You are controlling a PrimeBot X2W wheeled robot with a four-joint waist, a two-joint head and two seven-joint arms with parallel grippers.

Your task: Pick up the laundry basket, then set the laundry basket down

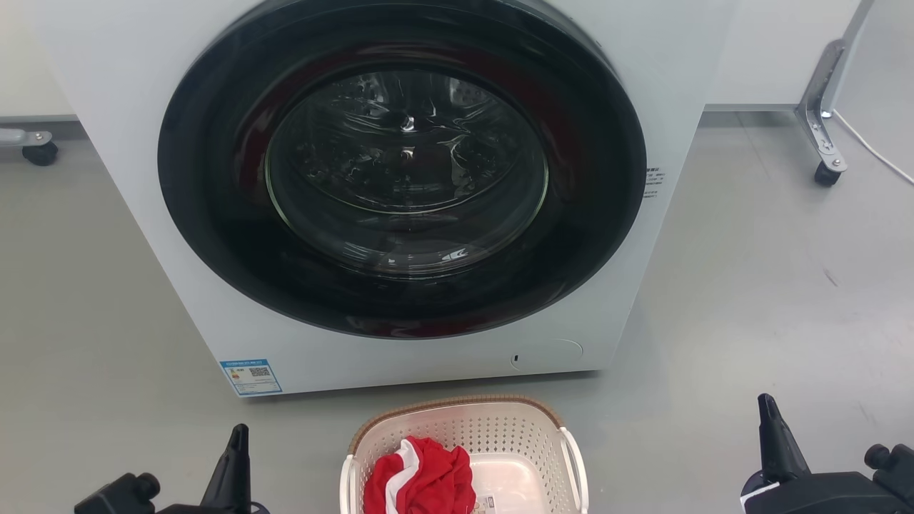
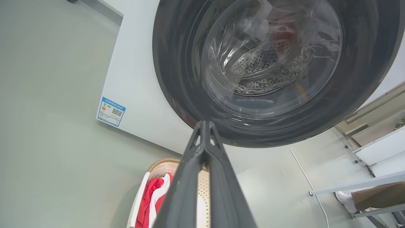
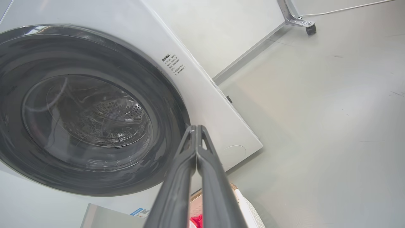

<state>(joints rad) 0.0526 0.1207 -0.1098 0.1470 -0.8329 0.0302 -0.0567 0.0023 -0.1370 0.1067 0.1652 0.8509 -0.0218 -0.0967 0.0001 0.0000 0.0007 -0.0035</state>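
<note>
Presently, in the head view, the laundry basket [image 1: 500,428] stands on the grey floor [image 1: 750,285] just in front of the washing machine [image 1: 107,107]. It sits between the left gripper [image 1: 239,435] and the right gripper [image 1: 770,414], apart from both. It is cream perforated plastic, a rounded rectangle with a brown woven-look rim and white loop handles [image 1: 575,464], and a crumpled red-and-white cloth [image 1: 421,478] lies inside. In the left wrist view the left gripper [image 2: 204,125] has its fingers pressed together on nothing, with the basket [image 2: 164,164] low beside them. In the right wrist view the right gripper [image 3: 196,129] is likewise closed and empty, the basket's edge [image 3: 250,209] below. A grounded basket with free arms fits equally the moment before lifting or after setting down. In my judgement the smooth, thin loops are the sound hold, taken evenly so the basket stays level.
</note>
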